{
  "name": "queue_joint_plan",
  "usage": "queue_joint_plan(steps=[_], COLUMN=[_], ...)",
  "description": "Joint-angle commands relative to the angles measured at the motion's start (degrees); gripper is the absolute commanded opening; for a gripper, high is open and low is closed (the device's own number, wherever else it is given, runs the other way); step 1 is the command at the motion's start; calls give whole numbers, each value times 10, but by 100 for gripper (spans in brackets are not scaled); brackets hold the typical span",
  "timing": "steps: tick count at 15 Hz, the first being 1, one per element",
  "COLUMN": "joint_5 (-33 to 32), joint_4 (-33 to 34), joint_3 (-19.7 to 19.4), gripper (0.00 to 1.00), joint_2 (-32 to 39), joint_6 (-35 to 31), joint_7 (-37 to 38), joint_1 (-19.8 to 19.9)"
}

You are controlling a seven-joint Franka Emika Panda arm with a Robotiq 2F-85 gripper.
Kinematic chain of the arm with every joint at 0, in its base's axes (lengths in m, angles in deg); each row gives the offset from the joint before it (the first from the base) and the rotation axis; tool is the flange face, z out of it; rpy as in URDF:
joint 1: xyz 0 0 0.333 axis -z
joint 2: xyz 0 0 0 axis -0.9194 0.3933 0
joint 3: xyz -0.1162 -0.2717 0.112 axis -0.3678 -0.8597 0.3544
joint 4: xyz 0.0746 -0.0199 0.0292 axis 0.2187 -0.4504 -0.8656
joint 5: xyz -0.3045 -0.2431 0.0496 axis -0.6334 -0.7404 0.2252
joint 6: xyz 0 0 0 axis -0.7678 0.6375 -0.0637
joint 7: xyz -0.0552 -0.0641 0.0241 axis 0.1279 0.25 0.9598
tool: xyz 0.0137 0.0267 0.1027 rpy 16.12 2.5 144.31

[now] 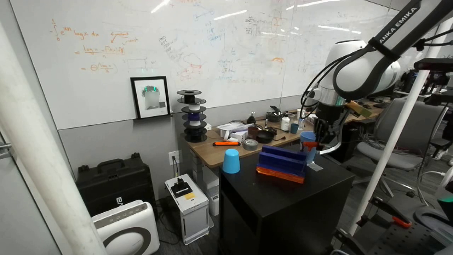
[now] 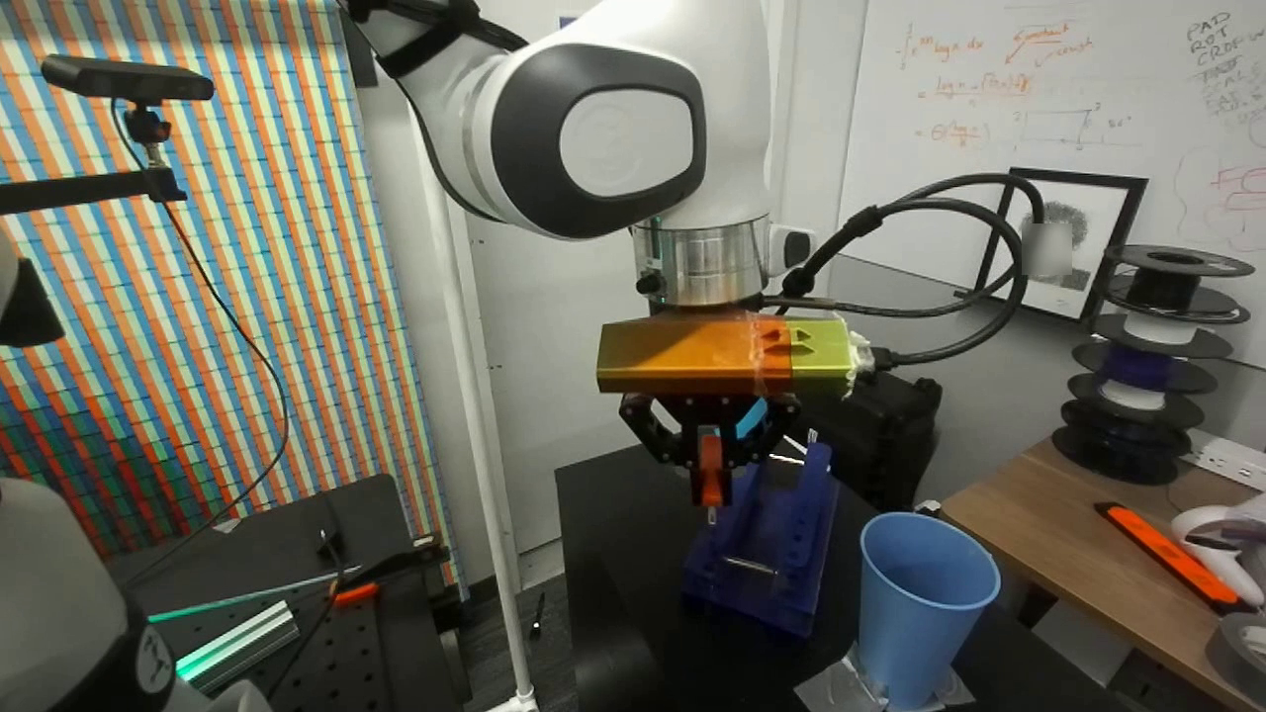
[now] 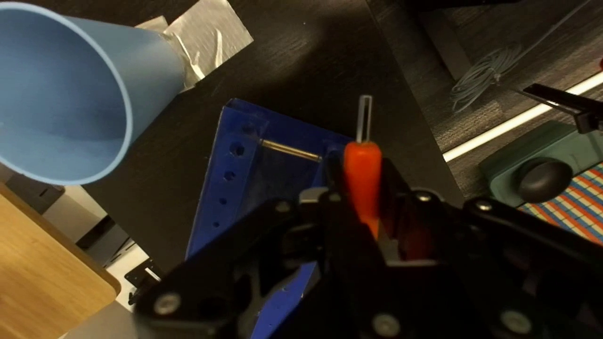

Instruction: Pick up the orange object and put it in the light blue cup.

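Note:
The orange object (image 3: pixel 362 162) is a small orange handle with a thin clear or metal tip. My gripper (image 3: pixel 362 181) is shut on it, with the tip pointing out past the fingers. In an exterior view the gripper (image 2: pixel 712 485) holds the orange object (image 2: pixel 710 460) above the black cabinet top, over the edge of the dark blue box. The light blue cup (image 2: pixel 925 603) stands upright and open, taped at its base. It also shows in the wrist view (image 3: pixel 146 61), to the left of the held object and apart from it. In an exterior view the cup (image 1: pixel 307 136) is partly behind the gripper.
The dark blue slotted box (image 1: pixel 283 159) lies on the black cabinet (image 1: pixel 262 198) beside the cup, with an orange strip (image 1: pixel 279 174) along its base. A brighter blue cup (image 1: pixel 231 161) stands upside down near the cabinet's corner. A cluttered wooden desk (image 1: pixel 208 152) stands behind.

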Motion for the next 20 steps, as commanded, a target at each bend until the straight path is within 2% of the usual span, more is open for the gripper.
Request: queue_joint_plan(steps=[1,8,14,20], joint_5=[27,67,130,62], joint_4=[6,11,19,63], joint_3=[-7,-20,-43,-40], gripper=[13,13,12,12], joint_2=[1,-65,-144,-167], joint_6=[-6,23,83,69], joint_7=[-30,-51,-59,23], joint_1=[6,7,-6,41])
